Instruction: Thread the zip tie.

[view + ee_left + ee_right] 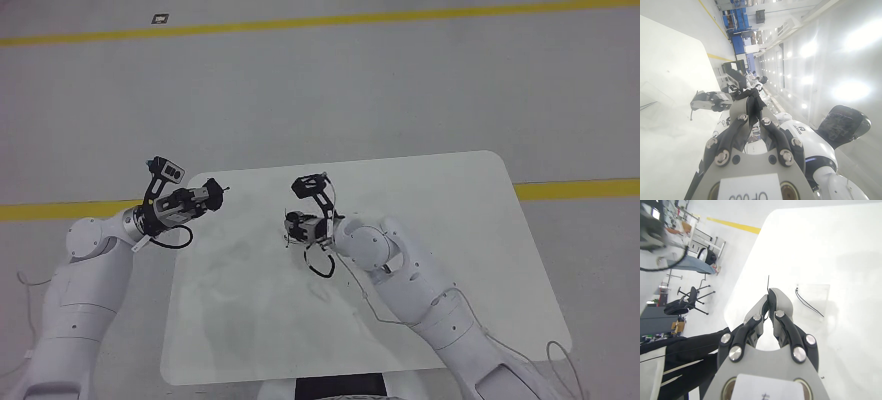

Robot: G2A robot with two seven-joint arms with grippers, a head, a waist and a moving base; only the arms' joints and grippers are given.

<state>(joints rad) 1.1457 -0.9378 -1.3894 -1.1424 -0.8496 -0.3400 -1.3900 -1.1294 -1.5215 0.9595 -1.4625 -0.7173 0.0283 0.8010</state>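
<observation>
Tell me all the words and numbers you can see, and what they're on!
White sticker on the left pincer: print cut off by the picture's edge, cannot be read whole.
White tag on the right pincer: only a sliver of print shows, unreadable.
Small sign on the floor: too small to read.

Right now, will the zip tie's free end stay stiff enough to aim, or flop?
Probably stiff enough: the zip tie juts straight past the right gripper, with no droop. It looks thin and light, so it may flex or pivot in the pinch if its tip hits anything.
</observation>
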